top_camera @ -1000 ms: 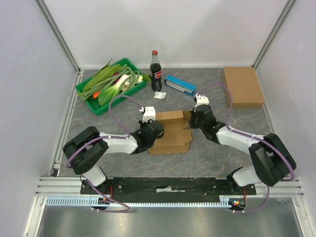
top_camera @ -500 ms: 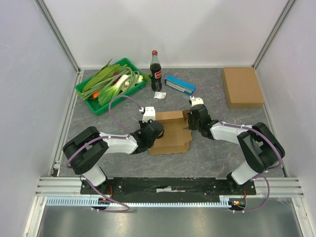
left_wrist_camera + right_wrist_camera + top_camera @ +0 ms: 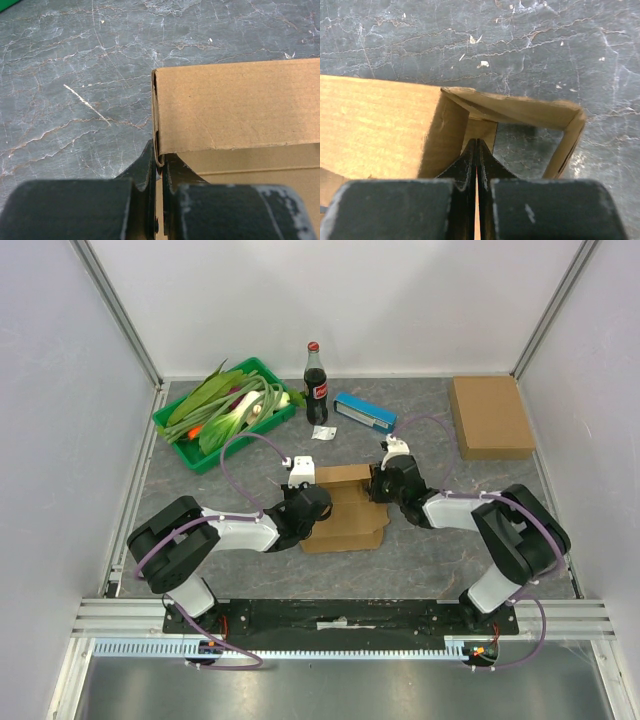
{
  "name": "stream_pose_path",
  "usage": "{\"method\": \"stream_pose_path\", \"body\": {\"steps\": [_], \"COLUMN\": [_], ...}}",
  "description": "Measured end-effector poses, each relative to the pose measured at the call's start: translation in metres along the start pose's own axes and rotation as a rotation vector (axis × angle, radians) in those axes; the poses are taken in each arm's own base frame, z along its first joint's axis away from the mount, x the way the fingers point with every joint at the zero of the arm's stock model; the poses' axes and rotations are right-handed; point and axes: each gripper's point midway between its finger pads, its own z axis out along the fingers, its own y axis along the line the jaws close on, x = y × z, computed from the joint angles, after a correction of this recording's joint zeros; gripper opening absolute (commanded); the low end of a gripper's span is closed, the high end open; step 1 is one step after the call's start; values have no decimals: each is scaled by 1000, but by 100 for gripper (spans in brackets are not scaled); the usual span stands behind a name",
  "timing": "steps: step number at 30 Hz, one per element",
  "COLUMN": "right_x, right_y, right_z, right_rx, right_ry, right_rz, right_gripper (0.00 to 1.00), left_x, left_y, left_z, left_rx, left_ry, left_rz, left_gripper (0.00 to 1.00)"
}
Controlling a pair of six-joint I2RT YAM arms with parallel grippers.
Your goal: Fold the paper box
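Now the clenched right end effector (image 3: 477,150) has nosed into the box (image 3: 345,508), its wall pinched by the left end effector (image 3: 159,164), likely readying a flap fold.

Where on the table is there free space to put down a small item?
Bare table lies between the blue packet and the brown box, and in front of the green tray. The centre is crowded around the paper box.
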Motion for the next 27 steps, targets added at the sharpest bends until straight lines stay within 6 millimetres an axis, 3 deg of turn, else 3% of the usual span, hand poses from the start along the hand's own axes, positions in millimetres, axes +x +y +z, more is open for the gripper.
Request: {"method": "stream_pose_path", "body": {"steps": [7,11,13,14,16,22,27], "right_x": [9,8,10,11,5,-49,-68], "right_y": [-1,-1,-2,-3,-4,-9,-26], "right_z": [19,17,5,-4,-25,-76,-98], "right_rx": [-10,-13,-2,8,23,87,184], "right_ry": [-12,-18,12,40,77,130,198], "right_rz": [39,46,28,12,-21,-143,-302], "right_gripper": [0,1,6,20,32,65,66], "left_x": [1,1,1,1,1,1,1], "left_y": [2,2,2,2,2,3,3], "left_z": [0,0,0,0,0,0,0], "left_rx": [-5,-7,-7,-7,-8,-9,-10], "left_ry": [-1,-2,-3,-2,-3,-3,-3], "left_rz": [2,-4,-9,-9,-9,-8,-8], "left_gripper": [2,2,2,2,2,2,2]}}
